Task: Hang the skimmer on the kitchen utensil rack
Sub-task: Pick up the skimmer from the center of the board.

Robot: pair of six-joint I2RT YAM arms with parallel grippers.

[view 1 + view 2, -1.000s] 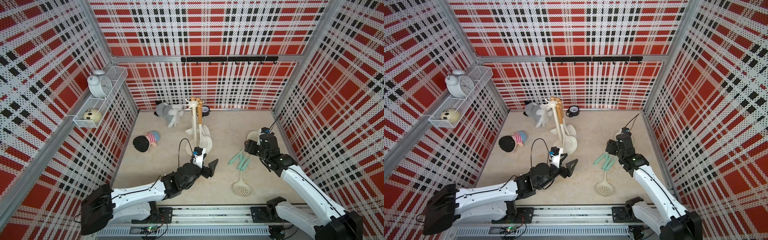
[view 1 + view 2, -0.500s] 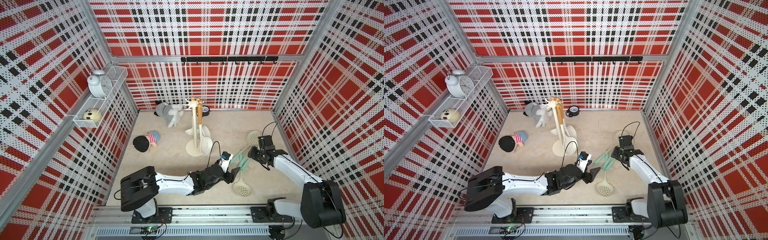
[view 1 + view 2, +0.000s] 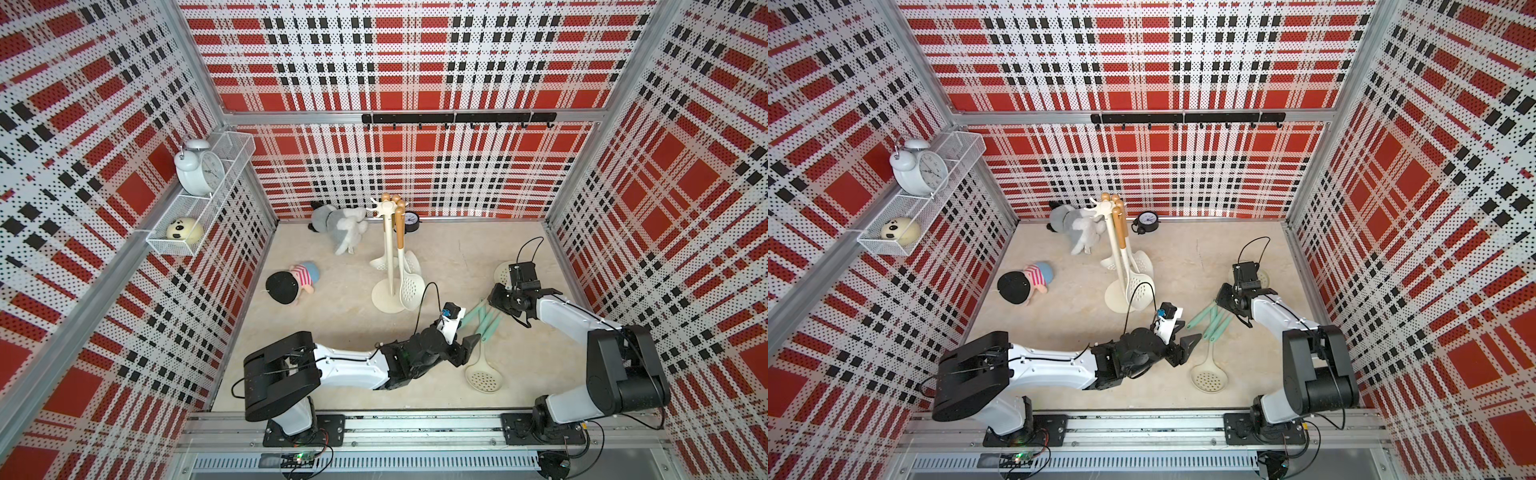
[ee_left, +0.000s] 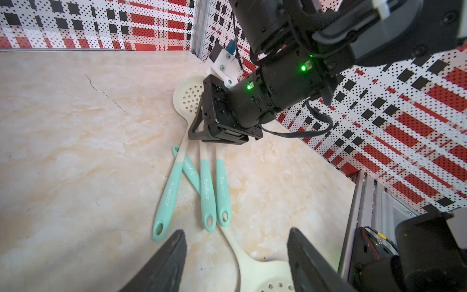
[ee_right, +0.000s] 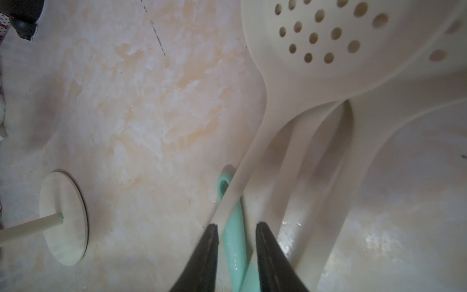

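Observation:
Several cream skimmers with teal handles lie fanned on the floor (image 3: 484, 376) (image 3: 1208, 376) (image 4: 166, 197). My right gripper (image 3: 491, 298) (image 3: 1219, 300) (image 5: 236, 227) is down on them. Its jaws are narrow but open, set either side of a teal handle (image 5: 233, 252) where a cream shaft crosses it. My left gripper (image 3: 463, 338) (image 3: 1183, 334) (image 4: 236, 231) hovers open over the front skimmer's shaft (image 4: 236, 252), just short of the handle loops. The cream-white kitchen utensil rack (image 3: 384, 299) (image 3: 1115, 301) (image 5: 63, 217) stands behind, with wooden-handled utensils (image 3: 411, 286) hanging on it.
A doll (image 3: 291, 282) and a grey plush (image 3: 338, 222) lie at the back left, a small black clock at the back centre. A wire shelf with an alarm clock (image 3: 197, 172) hangs on the left wall, a black hook rail (image 3: 457, 118) on the back wall. The right wall is close to the skimmers.
My left arm has reached right, from the rack's base to the skimmer handles. My right arm has dropped onto the handles and its jaws have narrowed around one.

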